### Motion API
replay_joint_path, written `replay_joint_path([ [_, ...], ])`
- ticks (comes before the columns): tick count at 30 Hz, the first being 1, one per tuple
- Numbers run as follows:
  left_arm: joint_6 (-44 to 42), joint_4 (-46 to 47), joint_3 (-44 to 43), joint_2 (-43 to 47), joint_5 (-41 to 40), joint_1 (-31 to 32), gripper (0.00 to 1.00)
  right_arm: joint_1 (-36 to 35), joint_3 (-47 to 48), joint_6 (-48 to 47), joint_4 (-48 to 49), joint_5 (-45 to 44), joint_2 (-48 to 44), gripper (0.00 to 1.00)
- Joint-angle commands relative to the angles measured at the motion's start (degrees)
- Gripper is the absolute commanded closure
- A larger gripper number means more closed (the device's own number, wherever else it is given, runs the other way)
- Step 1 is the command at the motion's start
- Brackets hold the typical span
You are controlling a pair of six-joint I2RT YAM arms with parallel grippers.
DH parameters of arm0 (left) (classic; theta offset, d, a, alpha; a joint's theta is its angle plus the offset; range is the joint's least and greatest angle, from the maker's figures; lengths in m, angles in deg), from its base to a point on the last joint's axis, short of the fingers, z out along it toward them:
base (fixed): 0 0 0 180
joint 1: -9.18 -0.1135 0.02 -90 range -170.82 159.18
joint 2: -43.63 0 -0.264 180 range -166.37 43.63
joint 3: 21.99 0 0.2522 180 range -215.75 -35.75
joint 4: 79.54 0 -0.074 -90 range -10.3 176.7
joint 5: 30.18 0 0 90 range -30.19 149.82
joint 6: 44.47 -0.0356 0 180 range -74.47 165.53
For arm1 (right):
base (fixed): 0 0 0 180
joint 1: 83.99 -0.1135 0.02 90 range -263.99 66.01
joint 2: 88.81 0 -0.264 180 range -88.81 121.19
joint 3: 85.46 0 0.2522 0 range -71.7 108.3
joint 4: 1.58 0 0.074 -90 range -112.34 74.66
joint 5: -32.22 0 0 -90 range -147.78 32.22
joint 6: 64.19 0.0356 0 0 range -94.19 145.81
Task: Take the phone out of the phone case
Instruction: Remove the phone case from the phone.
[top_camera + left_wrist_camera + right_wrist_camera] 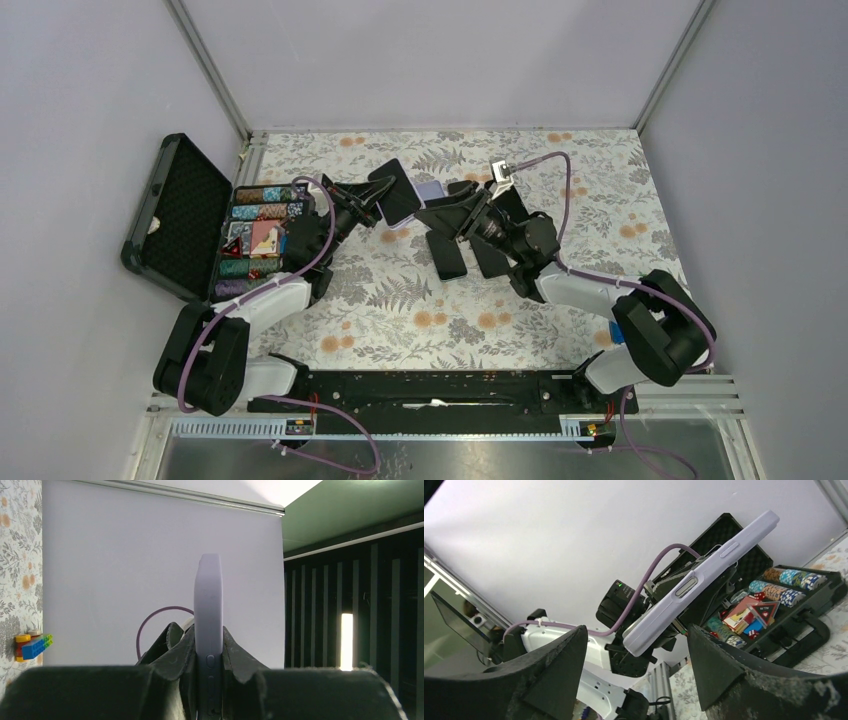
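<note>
Phone case (699, 580), lilac, with the phone (398, 192) in it, is held off the table (400, 300), above its far middle. The left arm reaches up from the left. The left gripper (209, 680) is clamped on the case's lower end, its fingers (175, 650) pressing both broad faces, and the case stands upright and edge-on in the left wrist view. The right arm reaches in from the right. The right gripper (636, 630) is spread wide, one finger on each side of the tilted case, with a gap showing on both sides.

There are several phones, at least one case and two arms.

An open black box (180, 215) of poker chips, cards and dice lies at the table's left edge, just beside the left arm. A small toy-brick block (32, 646) sits on the floral cloth.
</note>
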Motion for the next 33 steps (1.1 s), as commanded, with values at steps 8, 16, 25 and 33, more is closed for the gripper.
replay_joint_path([
  [8,0.70,5.91,-2.02,1.17,1.09,-0.35,1.00,0.12,1.32,-0.71,-1.64,-2.70,2.49,0.35],
  [16,2.77,7.42,-2.23,-0.48,1.87,-0.35,1.00,0.18,-0.45,-5.51,-6.14,-3.59,2.20,0.35],
  [25,6.61,8.24,-4.13,-1.63,4.62,-0.36,1.00,0.20,-2.07,-12.07,-10.33,-5.81,6.01,0.33],
  [33,8.54,10.69,-3.47,-0.74,4.01,-1.07,1.00,0.33,-3.69,-11.81,-8.78,-8.46,10.23,0.34],
])
